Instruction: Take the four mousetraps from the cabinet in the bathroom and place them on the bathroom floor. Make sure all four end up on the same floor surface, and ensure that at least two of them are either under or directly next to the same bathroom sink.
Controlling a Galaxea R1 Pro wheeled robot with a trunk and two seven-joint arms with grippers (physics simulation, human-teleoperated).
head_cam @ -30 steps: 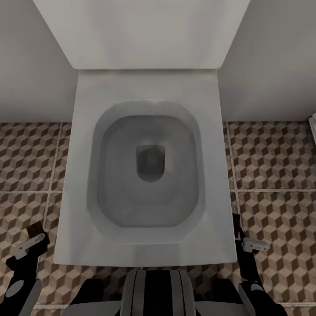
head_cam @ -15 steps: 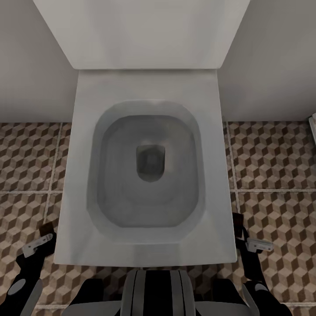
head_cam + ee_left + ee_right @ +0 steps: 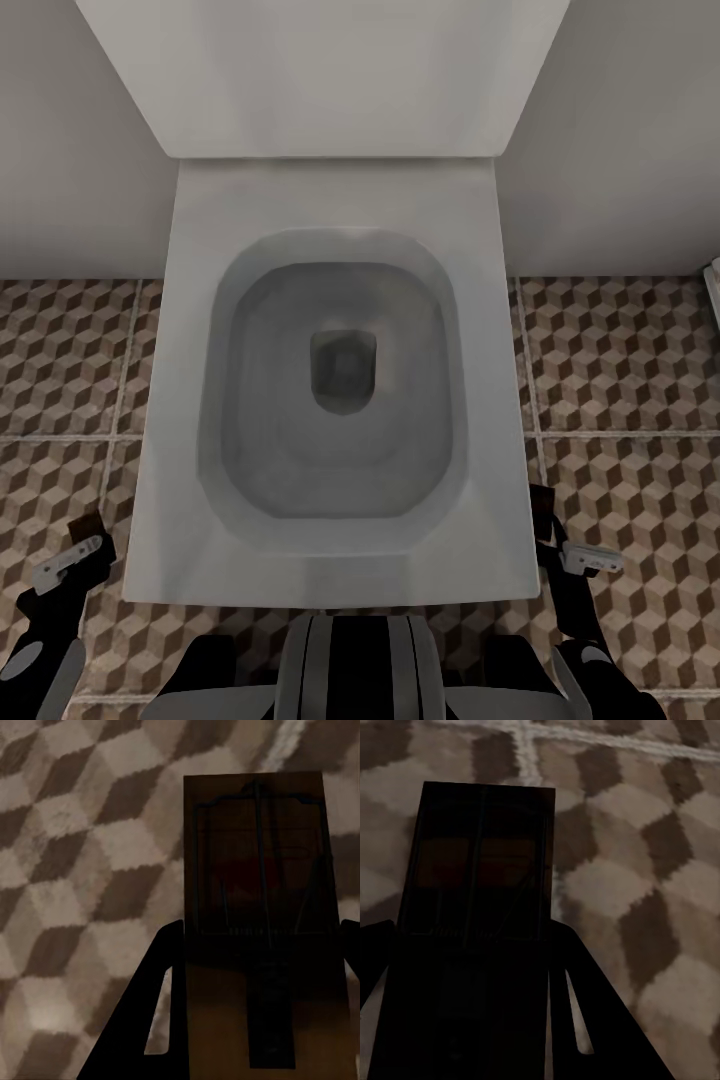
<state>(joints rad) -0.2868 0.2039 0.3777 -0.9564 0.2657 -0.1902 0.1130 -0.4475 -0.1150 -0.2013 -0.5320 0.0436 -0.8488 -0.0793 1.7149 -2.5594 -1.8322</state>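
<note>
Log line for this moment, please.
left pincer: holds mousetrap | right pincer: holds mousetrap | facing toilet | above floor

Two mousetraps, one (image 3: pixel 259 915) at the toilet's left, the other (image 3: pixel 476 922) at its right, held above the cube-patterned floor (image 3: pixel 620 350).

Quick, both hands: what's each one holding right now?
Left hand: closed on a mousetrap.
Right hand: closed on another mousetrap.
</note>
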